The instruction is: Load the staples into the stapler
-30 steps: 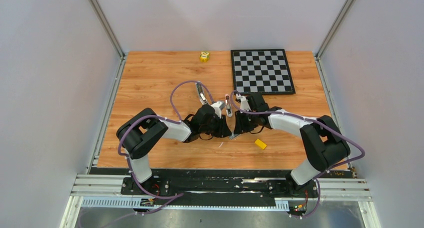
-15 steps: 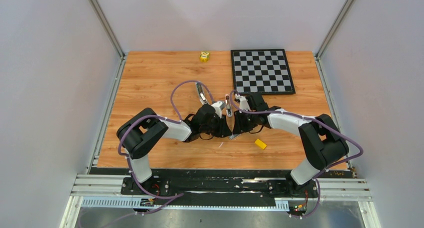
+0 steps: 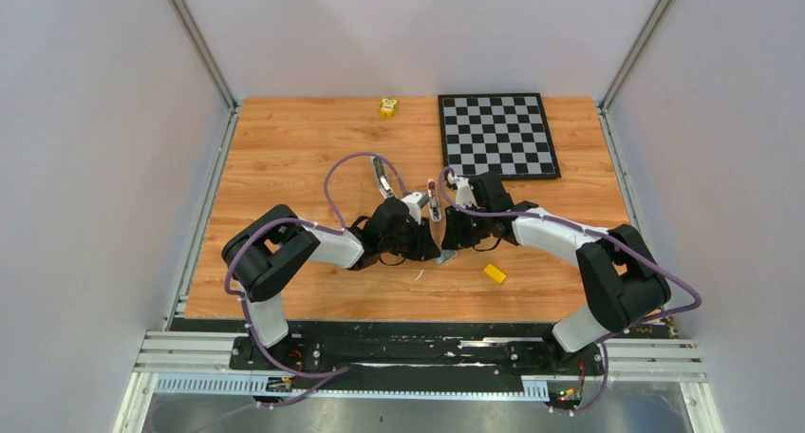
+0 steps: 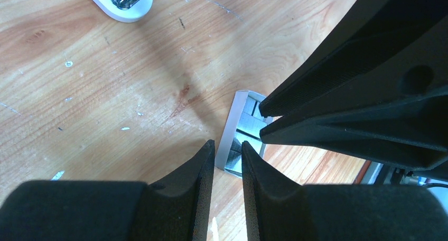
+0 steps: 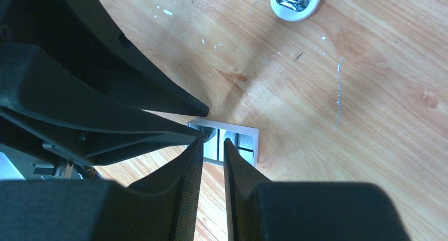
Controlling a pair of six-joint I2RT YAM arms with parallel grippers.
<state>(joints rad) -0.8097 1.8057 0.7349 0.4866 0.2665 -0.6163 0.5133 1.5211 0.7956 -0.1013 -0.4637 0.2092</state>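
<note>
Seen from above, two black-and-white robot arms meet at the middle of a wooden table (image 3: 285, 167). Their wrists hide nearly all of a small pale tray (image 3: 443, 258), and only a grey corner pokes out toward 6 o'clock. The staples cannot be made out from up there. The left wrist camera does show the staples (image 4: 251, 123), a ridged silvery block lying inside the tray. They are partly covered by the black fingers of the right claw (image 4: 262, 119), which reach in from 3 o'clock. The left claw (image 4: 227, 146) is clamped narrowly on the tray's near end. The right wrist camera shows the right claw with a slim gap over the tray's inside; whether it pinches the staples is impossible to tell. The stapler (image 3: 433, 205) lies open at 12 o'clock of the tray, and both wrist views cut it off at their top edge. Only the overhead view shows a yellow block (image 3: 494, 272) at 4 o'clock and a chessboard (image 3: 496, 134) at 1 o'clock.
</note>
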